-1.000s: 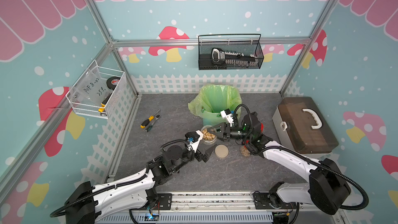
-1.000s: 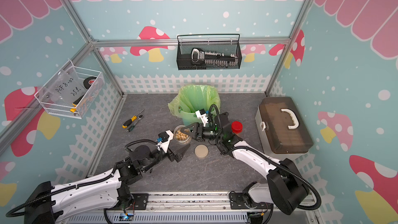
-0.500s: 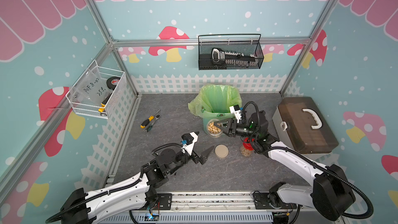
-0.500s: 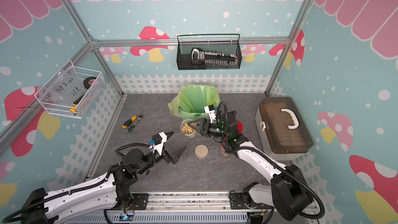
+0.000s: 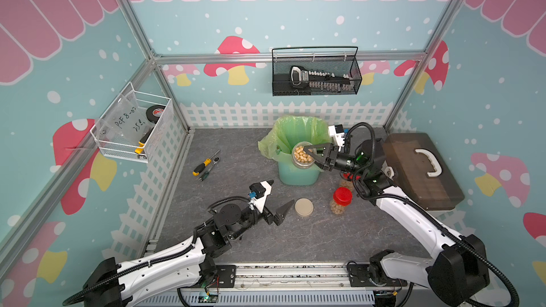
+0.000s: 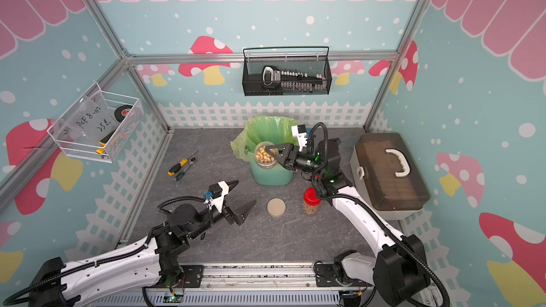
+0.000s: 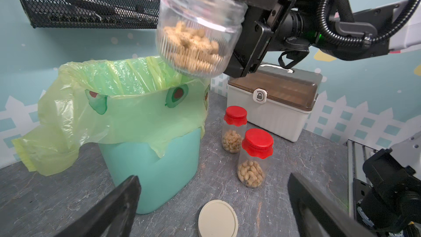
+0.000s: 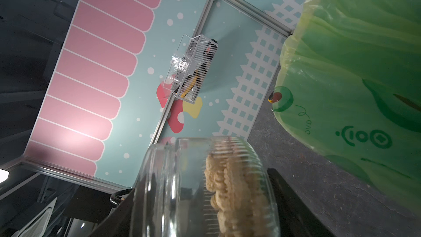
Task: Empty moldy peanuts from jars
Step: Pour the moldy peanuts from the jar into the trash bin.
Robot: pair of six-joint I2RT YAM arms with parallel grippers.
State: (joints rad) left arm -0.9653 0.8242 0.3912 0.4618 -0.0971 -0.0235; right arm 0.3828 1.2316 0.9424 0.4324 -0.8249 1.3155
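moved: a second ago the open jar (image 5: 301, 157) sat low, beside the left gripper (image 5: 282, 192); the right gripper (image 5: 308, 155) has since carried it up to the bin (image 5: 298, 174), while the left gripper has stayed low over the table.
table (image 5: 310, 240): grey, stone-patterned, and everything below stands on it.
toolbox (image 5: 419, 169): brown lid with a white handle, at the right wall and well apart from the bin.
bin: teal, lined with a green bag (image 5: 283, 134) that spills over its rim; it stands near the back fence.
right gripper: clamped across the body of the open jar, one black finger on each side, holding it in the air.
left gripper: jaws wide apart and holding nothing, pointing toward the bin, just beside the beige lid (image 5: 304, 207).
open jar: clear and lidless, above the bin's rim on the side nearer the right arm. The left wrist view shows it slightly tilted with its mouth uppermost.
red-lidded jars: two of them, capped and upright between the bin and the toolbox. The nearer one (image 5: 341, 200) is in plain sight; the farther one (image 7: 234, 128) is partly hidden by the right arm in both top views.
beige lid: lying flat on the table, near the front of the bin.
moldy peanuts (image 7: 191, 46): heaped in the bottom of the open jar, with more inside both capped jars.
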